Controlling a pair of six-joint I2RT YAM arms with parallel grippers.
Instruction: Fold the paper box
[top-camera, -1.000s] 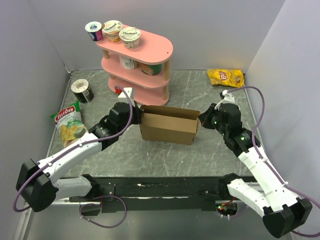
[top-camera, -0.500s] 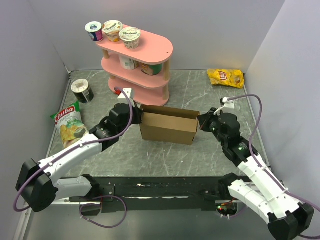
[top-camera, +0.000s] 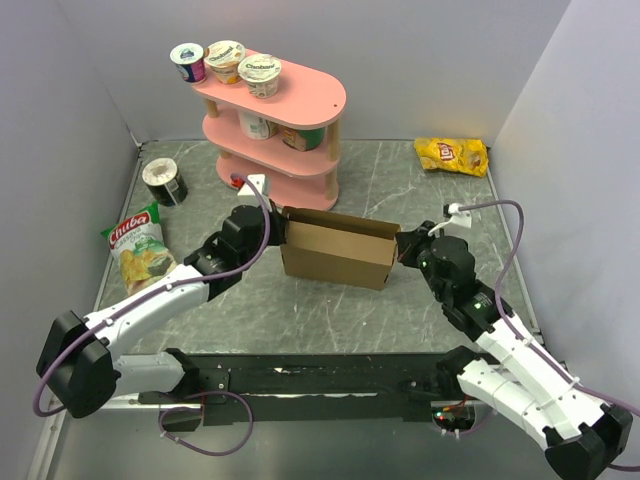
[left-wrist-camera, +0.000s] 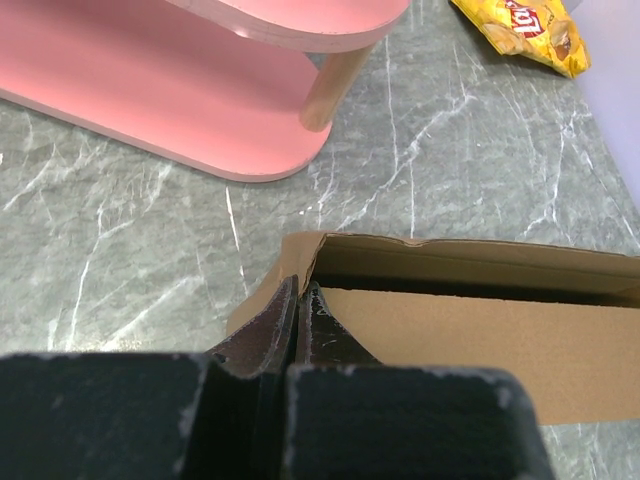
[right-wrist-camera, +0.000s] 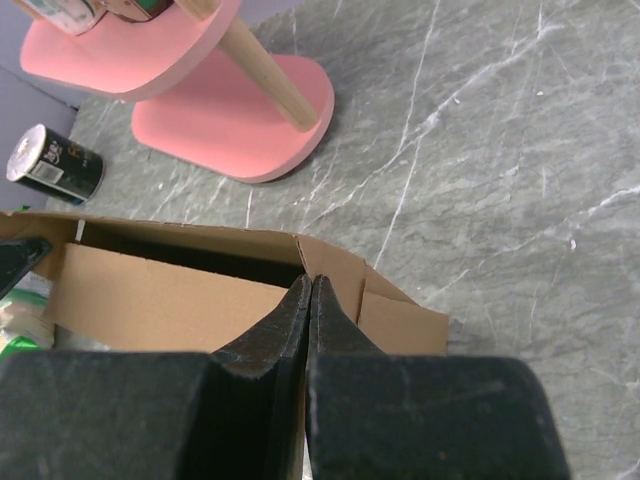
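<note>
From my station I see a grey, marble-veined table (top-camera: 330, 310) closed in by plain pale walls at the back and on both sides.

The box (top-camera: 335, 255) stands near the middle of it, open at the top, just in front of the foot of the pink shelf (top-camera: 300, 100) and between my two claws. The left claw (top-camera: 272, 235) is clenched, its tips at the box's left end wall. The right claw (top-camera: 402, 245) is clenched too, its tips meeting at the right end wall. From either wrist camera I cannot tell whether cardboard is pinched between the fingers or they only rest against its edge.

The count:
- One box.
- One shelf with three tiers.
- Three yogurt cups (top-camera: 225, 60) on the top tier and two more on the tier below.
- One dark can (top-camera: 164, 181) at the far left.
- Two snack bags: a green one (top-camera: 140, 250) by the left wall and a yellow one (top-camera: 452, 154) in the far right corner, both well apart from the box.
</note>
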